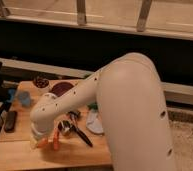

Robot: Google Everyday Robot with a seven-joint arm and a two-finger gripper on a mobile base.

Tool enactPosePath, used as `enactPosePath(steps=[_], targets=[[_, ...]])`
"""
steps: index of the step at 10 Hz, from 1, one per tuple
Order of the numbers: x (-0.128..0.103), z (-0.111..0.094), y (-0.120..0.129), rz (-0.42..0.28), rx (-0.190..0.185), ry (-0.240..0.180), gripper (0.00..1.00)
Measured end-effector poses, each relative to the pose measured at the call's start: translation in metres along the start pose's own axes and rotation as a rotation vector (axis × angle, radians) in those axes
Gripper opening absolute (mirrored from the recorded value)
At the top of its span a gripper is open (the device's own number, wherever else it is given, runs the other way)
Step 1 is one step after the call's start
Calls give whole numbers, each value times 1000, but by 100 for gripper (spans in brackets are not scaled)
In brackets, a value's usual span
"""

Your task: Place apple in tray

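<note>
The gripper (38,136) hangs low over the wooden table (85,156), just beside an orange stick (55,143).
</note>
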Motion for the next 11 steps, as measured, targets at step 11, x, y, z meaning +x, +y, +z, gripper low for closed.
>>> enactPosePath(steps=[11], targets=[[-3, -143, -147, 271, 158, -70, 0]])
